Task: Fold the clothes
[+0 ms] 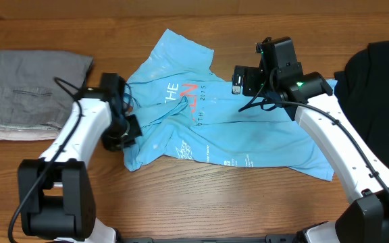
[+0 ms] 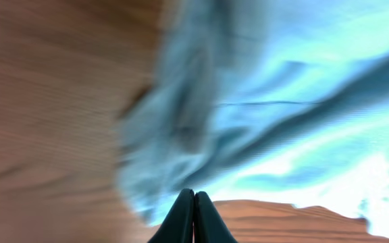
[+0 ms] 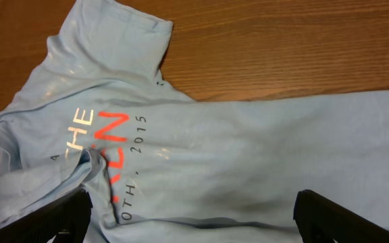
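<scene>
T-shirt (image 1: 228, 128): light blue, short-sleeved, lying unfolded and rumpled on the middle of the desk (image 1: 201, 202), its body stretching toward the right edge.
Sleeve (image 1: 181, 47): one short sleeve points at the far edge, spread flat on the wood.
Lettering (image 3: 96, 145): white "THE", large orange-red letters beside it and a thin dark line ending in "2015" — partly covered where a ridge of cloth lies across it.
Small print (image 1: 194, 150): a patch of white text on the side of the shirt facing the near edge.
Cloth surface: bunched into folds on the side nearer the left edge; the broad part toward the right edge is smoother, with shallow wrinkles.
Left gripper (image 2: 194, 196): at the bunched side of the shirt, jaws clenched tip to tip. Its wrist view is blurred, so whether a pinch of cloth sits between them cannot be told.
Right gripper (image 3: 194, 216): hovering over the shirt's far side, jaws released and wide apart — the printed chest lies below them.
Grey garment (image 1: 32, 94): folded flat by the left edge, apart from the shirt.
Black garment (image 1: 383, 74): heaped at the right edge, just beside the shirt's end.
</scene>
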Motion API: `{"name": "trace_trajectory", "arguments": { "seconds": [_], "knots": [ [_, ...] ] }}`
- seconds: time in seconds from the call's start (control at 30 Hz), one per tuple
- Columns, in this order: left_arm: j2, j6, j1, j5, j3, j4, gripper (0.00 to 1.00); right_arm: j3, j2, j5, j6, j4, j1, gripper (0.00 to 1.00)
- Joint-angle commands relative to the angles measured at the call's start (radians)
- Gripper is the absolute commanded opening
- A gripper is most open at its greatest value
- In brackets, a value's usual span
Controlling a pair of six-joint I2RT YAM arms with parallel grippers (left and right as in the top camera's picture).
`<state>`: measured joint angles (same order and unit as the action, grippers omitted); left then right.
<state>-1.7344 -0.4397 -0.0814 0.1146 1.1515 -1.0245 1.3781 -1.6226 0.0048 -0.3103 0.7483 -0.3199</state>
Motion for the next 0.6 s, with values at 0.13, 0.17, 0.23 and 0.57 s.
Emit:
{"name": "trace_trajectory", "arguments": {
  "seconds": [0.13,0.17,0.23,0.57],
  "knots": [
    [0.005,-0.058,-0.050,0.026,-0.137,0.133,0.04,0.014,0.000,0.005,-0.001,-0.005,0.002,1.00],
    [0.005,-0.058,-0.050,0.019,-0.150,0.151,0.04,0.014,0.000,0.005,-0.001,-0.005,0.002,1.00],
    [0.005,-0.059,-0.049,0.000,-0.170,0.180,0.04,0.014,0.000,0.005,-0.001,-0.005,0.002,1.00],
    [0.005,-0.104,-0.039,-0.202,-0.249,0.195,0.04,0.014,0.000,0.005,-0.001,-0.005,0.002,1.00]
  ]
}}
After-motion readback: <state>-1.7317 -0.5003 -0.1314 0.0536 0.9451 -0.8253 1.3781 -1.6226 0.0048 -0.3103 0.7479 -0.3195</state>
